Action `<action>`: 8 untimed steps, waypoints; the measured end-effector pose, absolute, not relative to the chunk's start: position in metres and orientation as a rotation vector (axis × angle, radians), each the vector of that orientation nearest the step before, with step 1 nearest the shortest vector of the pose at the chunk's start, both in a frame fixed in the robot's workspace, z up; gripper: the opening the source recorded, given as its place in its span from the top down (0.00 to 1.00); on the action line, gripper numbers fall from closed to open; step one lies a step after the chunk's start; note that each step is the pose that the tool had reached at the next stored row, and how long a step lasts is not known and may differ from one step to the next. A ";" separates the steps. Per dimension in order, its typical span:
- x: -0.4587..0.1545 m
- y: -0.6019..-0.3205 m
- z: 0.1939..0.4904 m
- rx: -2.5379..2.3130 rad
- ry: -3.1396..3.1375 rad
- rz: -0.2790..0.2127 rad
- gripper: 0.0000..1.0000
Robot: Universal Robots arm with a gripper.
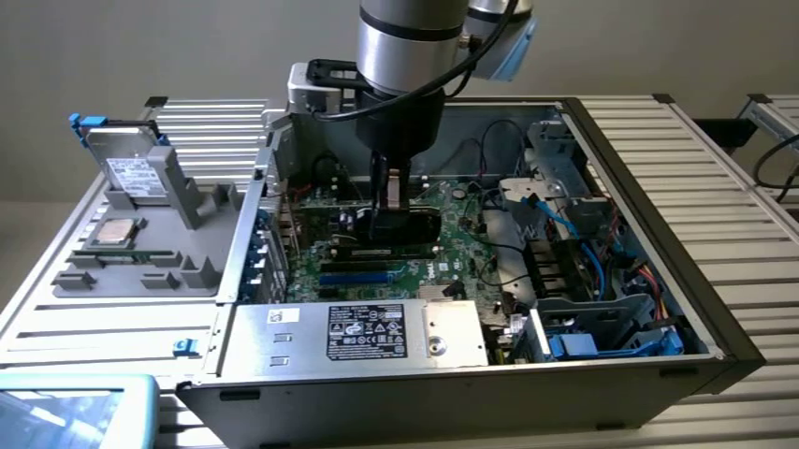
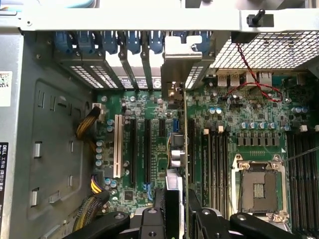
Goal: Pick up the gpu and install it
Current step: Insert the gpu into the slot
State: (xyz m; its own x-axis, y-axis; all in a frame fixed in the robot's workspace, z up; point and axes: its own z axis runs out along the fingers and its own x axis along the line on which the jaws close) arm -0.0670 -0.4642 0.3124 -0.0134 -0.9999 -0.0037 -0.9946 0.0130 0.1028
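Surface (image 1: 699, 159) carries an open case (image 1: 631, 192) lying on its side, with a grey tray (image 1: 138, 271) of other parts beside it on the exterior view's left. The board (image 1: 469, 224) lies flat on the case floor.

Progress: pick-up looks done. The gpu (image 1: 406, 229) is off the tray and inside the case, near the middle of the board, over the row of long slots (image 2: 147, 149). Whether its bottom edge is already in a slot or just above one cannot be told, since the gripper and the card itself hide the contact. Judged as late in the task: card brought to the slot area and lined up, seating not confirmed, grip not let go.

The gripper (image 1: 393, 201) comes straight down from the arm and pinches the gpu by its upper edge, one finger on each flat face. In the wrist view the gripper (image 2: 179, 204) straddles the card's thin edge.

Pose: the gpu (image 2: 185, 149) stands on edge, faces upright, dark face toward the exterior camera. Its long axis runs parallel to the slots. The silver bracket (image 2: 182, 64) leads, pointing at the case's rear wall and sitting right at the slot openings there, next to the blue clips (image 2: 129, 42). The opposite end points toward the case interior.
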 end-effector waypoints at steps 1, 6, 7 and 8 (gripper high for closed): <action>-0.067 -0.464 0.312 2.156 -2.185 -0.117 0.72; -0.067 -0.463 0.311 2.152 -2.182 -0.107 0.72; -0.068 -0.463 0.311 2.147 -2.178 -0.097 0.72; -0.068 -0.462 0.310 2.143 -2.175 -0.088 0.72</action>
